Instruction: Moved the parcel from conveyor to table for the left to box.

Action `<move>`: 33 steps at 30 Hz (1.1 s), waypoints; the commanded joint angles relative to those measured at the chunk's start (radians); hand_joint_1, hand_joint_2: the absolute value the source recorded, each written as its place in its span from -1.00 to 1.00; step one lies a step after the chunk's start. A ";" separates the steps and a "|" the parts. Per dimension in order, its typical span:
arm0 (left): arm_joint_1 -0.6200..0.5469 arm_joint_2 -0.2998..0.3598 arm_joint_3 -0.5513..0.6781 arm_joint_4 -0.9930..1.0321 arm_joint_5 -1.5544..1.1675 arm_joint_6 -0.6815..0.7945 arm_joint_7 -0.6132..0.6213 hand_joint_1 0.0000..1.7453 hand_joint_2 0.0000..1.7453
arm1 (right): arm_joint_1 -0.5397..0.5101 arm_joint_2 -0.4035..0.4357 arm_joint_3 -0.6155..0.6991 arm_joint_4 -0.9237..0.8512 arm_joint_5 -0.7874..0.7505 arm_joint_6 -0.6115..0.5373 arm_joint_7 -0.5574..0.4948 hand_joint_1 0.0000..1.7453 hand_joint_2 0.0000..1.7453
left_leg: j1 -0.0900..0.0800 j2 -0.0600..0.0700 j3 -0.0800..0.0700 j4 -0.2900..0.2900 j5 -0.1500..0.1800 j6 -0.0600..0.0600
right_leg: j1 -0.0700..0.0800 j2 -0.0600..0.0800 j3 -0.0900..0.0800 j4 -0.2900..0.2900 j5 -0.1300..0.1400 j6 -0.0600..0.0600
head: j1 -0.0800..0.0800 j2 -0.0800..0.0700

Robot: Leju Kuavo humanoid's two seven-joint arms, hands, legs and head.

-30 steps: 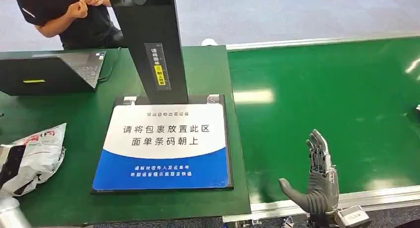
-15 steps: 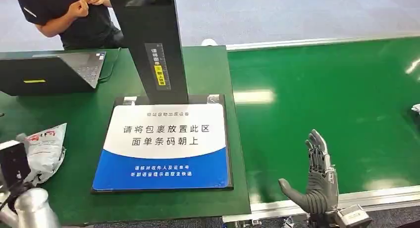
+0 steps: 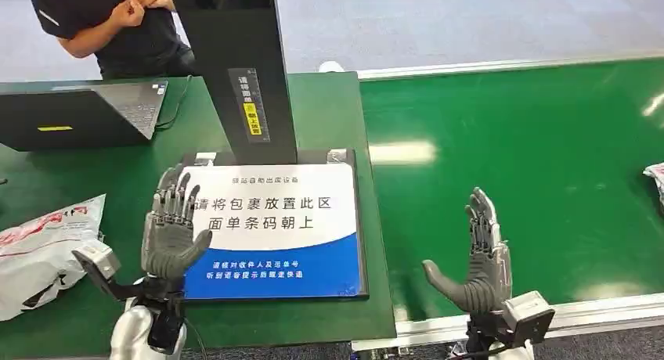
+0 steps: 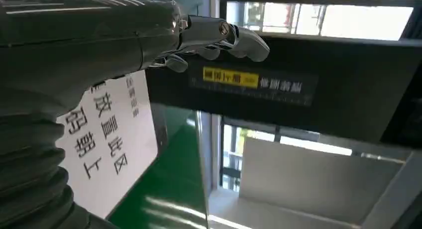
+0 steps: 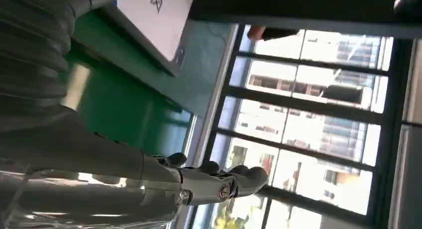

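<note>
Both hands wait spread and empty: left hand (image 3: 170,233) above the counter (image 3: 94,172), right hand (image 3: 479,258) above the conveyor (image 3: 532,156). Next parcel (image 3: 656,174) enters at 3 o'clock; the right hand likely reaches there.

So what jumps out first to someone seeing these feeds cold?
Both hands, raised open and empty: the left hand over the blue-and-white placard on the table, the right hand above the green conveyor's near edge. Then the white parcel lying at the table's left.

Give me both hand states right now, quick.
Left hand: open, holding nothing.
Right hand: open, holding nothing.
</note>
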 commanded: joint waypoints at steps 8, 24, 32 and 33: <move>-0.248 0.037 -0.186 0.382 0.007 -0.030 -0.038 -1.00 1.00 | -0.178 -0.038 0.125 0.172 0.041 -0.037 0.081 -1.00 1.00 | 0.000 -0.001 0.002 -0.002 0.002 0.000 | -0.001 -0.001 0.002 -0.001 0.002 0.000 | 0.000 0.000; -0.201 0.051 -0.172 0.326 0.017 0.048 -0.060 -1.00 1.00 | -0.151 -0.024 0.116 0.194 -0.002 0.056 0.042 -1.00 1.00 | 0.000 -0.001 0.002 -0.002 0.002 0.000 | 0.000 -0.001 0.001 -0.001 0.002 -0.001 | 0.000 0.000; -0.143 0.043 -0.127 0.219 -0.041 0.099 -0.064 -1.00 1.00 | -0.123 -0.022 0.105 0.164 -0.004 0.077 0.051 -1.00 1.00 | 0.000 0.000 0.002 -0.001 0.001 0.000 | 0.000 0.000 0.001 0.000 0.001 0.000 | 0.000 0.000; -0.140 0.042 -0.123 0.219 -0.043 0.104 -0.070 -1.00 1.00 | -0.122 -0.020 0.103 0.161 -0.004 0.077 0.051 -1.00 1.00 | 0.000 0.000 0.002 -0.001 0.000 0.000 | 0.000 0.000 0.002 0.000 0.001 -0.001 | 0.000 0.000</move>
